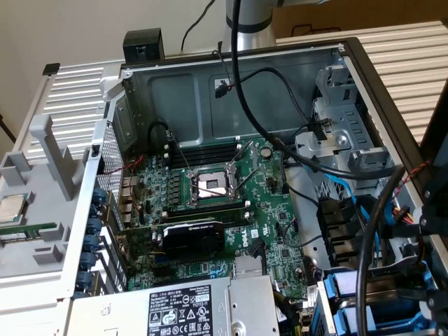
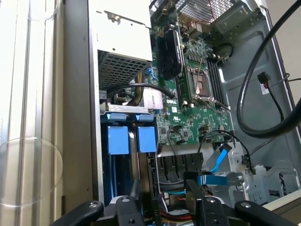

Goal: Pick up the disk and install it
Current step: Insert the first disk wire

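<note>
Gripper (image 2: 163,190) hangs over the drive bays in the open PC case (image 1: 210,84), jaws wide, nothing visibly clamped. The disk (image 2: 117,140) in its blue carrier sits upright in a bay slot just beside the power supply (image 2: 123,28), near the motherboard (image 1: 210,203).

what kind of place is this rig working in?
Probably a PC assembly or repair bench: an open desktop case shows its motherboard with an empty CPU socket, beside a labelled power supply box.
</note>
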